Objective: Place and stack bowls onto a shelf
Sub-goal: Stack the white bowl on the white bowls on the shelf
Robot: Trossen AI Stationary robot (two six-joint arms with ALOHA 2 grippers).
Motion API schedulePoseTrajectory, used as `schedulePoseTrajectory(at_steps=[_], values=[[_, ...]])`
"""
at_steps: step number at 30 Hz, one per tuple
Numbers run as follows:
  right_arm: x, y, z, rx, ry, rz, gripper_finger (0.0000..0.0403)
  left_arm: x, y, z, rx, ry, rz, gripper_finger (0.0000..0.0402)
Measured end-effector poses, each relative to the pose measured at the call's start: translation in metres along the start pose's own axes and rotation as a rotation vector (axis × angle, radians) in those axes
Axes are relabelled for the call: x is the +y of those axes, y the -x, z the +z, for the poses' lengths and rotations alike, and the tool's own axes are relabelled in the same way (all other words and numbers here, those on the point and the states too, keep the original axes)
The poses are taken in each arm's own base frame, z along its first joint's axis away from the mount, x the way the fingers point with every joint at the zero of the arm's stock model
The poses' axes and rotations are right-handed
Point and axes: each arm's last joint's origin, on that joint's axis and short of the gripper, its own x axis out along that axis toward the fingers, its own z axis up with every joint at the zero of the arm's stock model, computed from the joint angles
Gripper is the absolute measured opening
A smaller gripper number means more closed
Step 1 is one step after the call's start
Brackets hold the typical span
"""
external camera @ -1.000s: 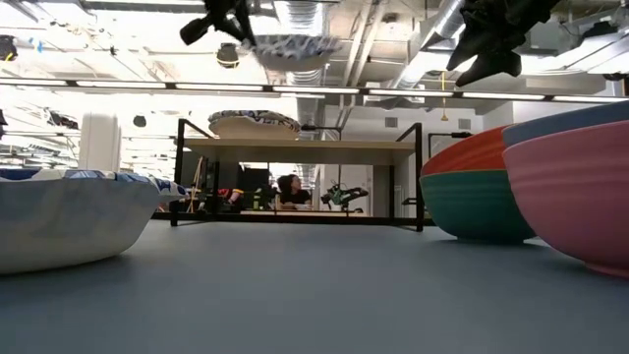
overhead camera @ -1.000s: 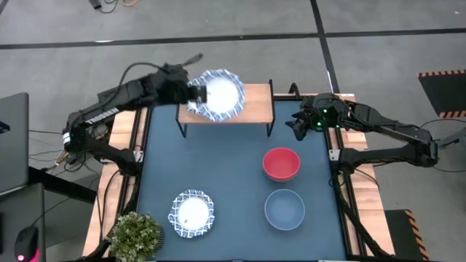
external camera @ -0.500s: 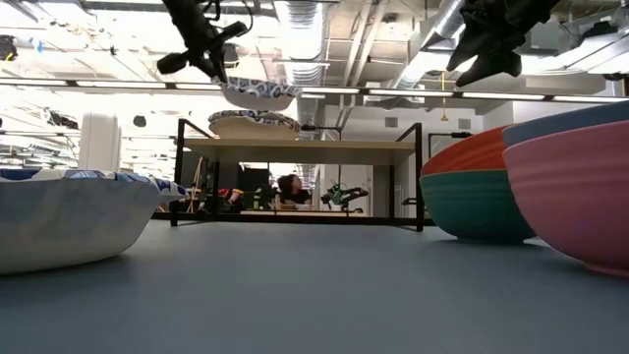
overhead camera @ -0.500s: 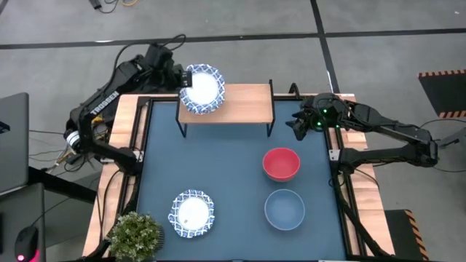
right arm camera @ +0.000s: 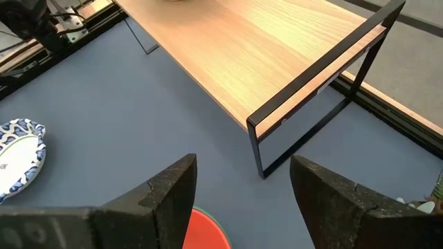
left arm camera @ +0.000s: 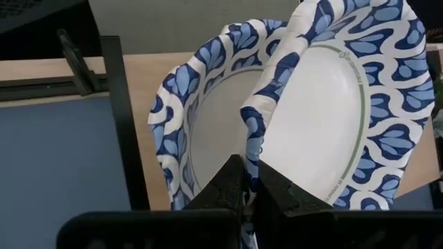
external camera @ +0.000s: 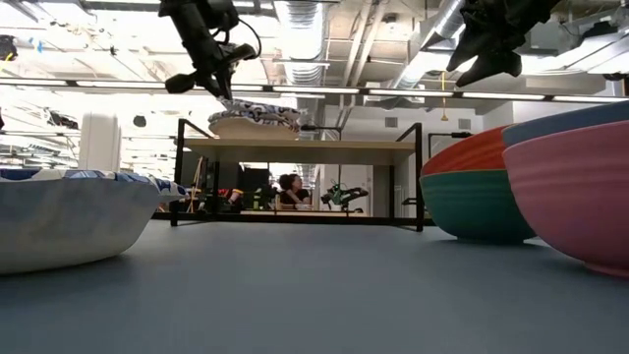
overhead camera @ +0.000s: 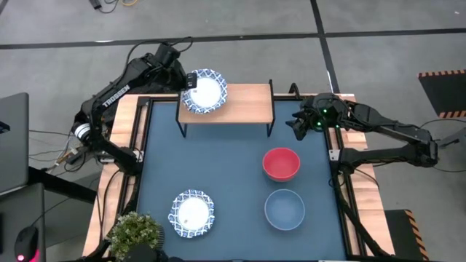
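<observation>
My left gripper point(left arm camera: 250, 181) pinches the rim of a patterned bowl point(left arm camera: 325, 124), holding it tilted over the shelf's point(overhead camera: 244, 102) left end, where a second patterned bowl point(left arm camera: 208, 131) already sits; the held one looks partly nested but not released. My right gripper point(right arm camera: 242, 200) hangs just off the shelf's right end, fingers spread and empty. In front of the shelf on the table point(overhead camera: 233, 196): a third patterned bowl point(overhead camera: 192, 213) toward the left, a red bowl point(overhead camera: 281, 163) and a blue bowl point(overhead camera: 284, 209) toward the right. Judgement: one bowl shelved, a second nearly stacked, at least three left. A plant point(overhead camera: 135, 234) stands at the table's front left corner.
</observation>
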Motion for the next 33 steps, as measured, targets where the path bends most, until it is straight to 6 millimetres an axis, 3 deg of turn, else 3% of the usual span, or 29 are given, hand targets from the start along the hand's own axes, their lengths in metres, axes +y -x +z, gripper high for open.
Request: schedulePoseTrajectory(at_steps=[9, 24, 29, 33], values=[[0.000, 0.000, 0.000, -0.001, 0.000, -0.002, 0.0260, 0.004, 0.003, 0.001, -0.033, -0.012, 0.055, 0.0016], [0.000, 0.000, 0.000, 0.000, -0.004, 0.000, 0.0260, 0.010, 0.003, -0.002, -0.040, -0.101, 0.174, 0.0158], [0.000, 0.000, 0.000, 0.001, -0.004, 0.001, 0.0260, 0.013, 0.004, -0.005, -0.010, -0.131, 0.214, 0.0185], [0.000, 0.000, 0.000, 0.001, -0.004, 0.001, 0.0260, 0.012, 0.011, -0.014, 0.116, -0.167, 0.111, 0.0189]])
